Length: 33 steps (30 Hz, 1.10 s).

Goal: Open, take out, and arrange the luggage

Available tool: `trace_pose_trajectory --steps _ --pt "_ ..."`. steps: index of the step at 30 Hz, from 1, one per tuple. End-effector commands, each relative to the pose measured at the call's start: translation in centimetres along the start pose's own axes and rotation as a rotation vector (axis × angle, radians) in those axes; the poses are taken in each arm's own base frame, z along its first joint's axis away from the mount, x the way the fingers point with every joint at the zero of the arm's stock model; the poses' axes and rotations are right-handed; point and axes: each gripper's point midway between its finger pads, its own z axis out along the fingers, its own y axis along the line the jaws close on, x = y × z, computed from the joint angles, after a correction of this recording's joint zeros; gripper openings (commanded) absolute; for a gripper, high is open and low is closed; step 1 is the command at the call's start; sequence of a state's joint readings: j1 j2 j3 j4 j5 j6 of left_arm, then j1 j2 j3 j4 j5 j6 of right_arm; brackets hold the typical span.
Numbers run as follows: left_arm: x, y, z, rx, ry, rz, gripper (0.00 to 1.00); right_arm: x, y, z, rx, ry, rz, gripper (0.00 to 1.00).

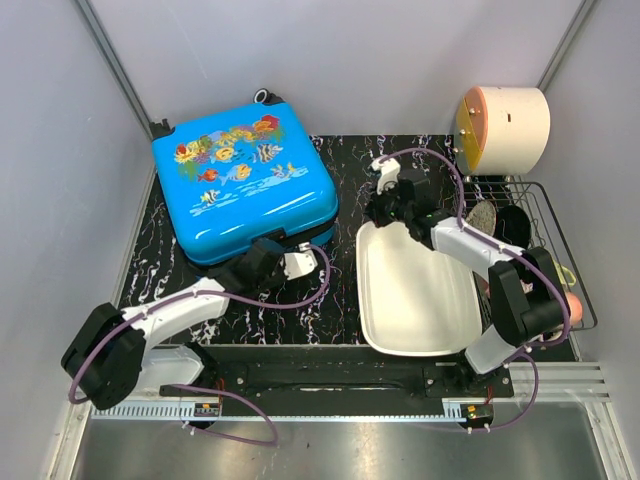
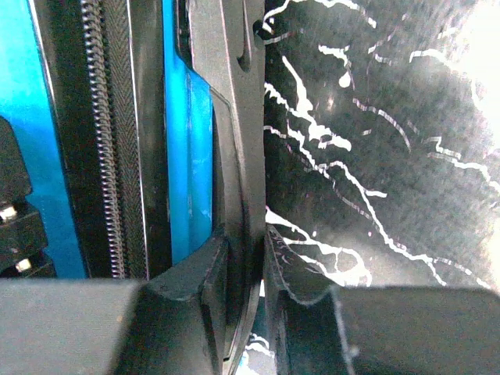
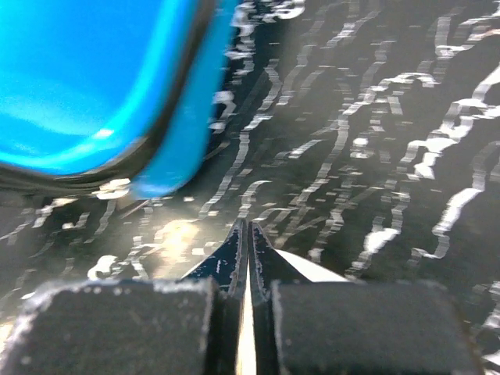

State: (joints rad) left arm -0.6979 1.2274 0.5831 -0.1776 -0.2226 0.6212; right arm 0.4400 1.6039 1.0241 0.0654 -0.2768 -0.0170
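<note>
With the bright blue fish-print hard-shell suitcase (image 1: 245,180) lying zipped at the far left of the black marbled worktop (image 1: 345,180), the left pincer (image 2: 248,266) pinched its black carry handle (image 2: 234,117) and the right pincer (image 3: 248,234) was closed on nothing, so a tug could have slipped off or dragged the case.

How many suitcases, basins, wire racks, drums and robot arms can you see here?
Blue suitcase: 1
White basin: 1
Grey wire rack: 1
Cream drum: 1
Robot arms: 2, left arm and right arm
Total: 6

Glossy hard-plastic luggage (image 1: 245,180), shiny black marbled table (image 1: 345,165), smooth white plastic basin (image 1: 420,300), metal wire rack (image 1: 560,230)
</note>
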Motion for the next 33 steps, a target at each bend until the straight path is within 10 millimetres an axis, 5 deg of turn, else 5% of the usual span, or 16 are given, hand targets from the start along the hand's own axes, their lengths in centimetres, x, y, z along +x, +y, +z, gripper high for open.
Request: trace_pose_trajectory --steps 1,6,9,10,14,17,25,33 --pt "10.7 -4.0 -2.6 0.16 0.365 0.093 0.0 -2.9 -4.5 -0.5 0.079 -0.109 -0.129 0.0" --pt "10.8 -4.2 -2.6 0.176 0.362 0.118 0.0 -5.5 -3.0 1.8 -0.058 -0.194 -0.183 0.0" --pt "10.4 -4.0 -2.7 0.18 0.361 0.118 0.0 -5.4 -0.5 1.5 -0.231 -0.147 -0.206 0.03" --pt "10.1 -3.8 -2.7 0.178 0.355 0.113 0.0 -5.4 1.0 0.8 -0.314 -0.153 -0.213 0.19" --pt "9.8 -3.9 -2.6 0.183 0.352 0.101 0.0 -4.9 4.1 -1.0 -0.443 -0.154 -0.056 0.49" --pt "9.9 -4.0 -2.6 0.188 0.358 0.093 0.0 -3.2 5.7 -0.7 -0.455 -0.131 -0.02 0.59" --pt "9.8 -4.2 -2.6 0.199 0.353 0.085 0.0 0.3 6.5 1.2 -0.515 -0.098 -0.066 0.64" --pt "9.5 -4.1 -2.6 0.2 0.351 0.073 0.0 1.3 7.4 3.3 -0.527 -0.136 -0.131 0.65"
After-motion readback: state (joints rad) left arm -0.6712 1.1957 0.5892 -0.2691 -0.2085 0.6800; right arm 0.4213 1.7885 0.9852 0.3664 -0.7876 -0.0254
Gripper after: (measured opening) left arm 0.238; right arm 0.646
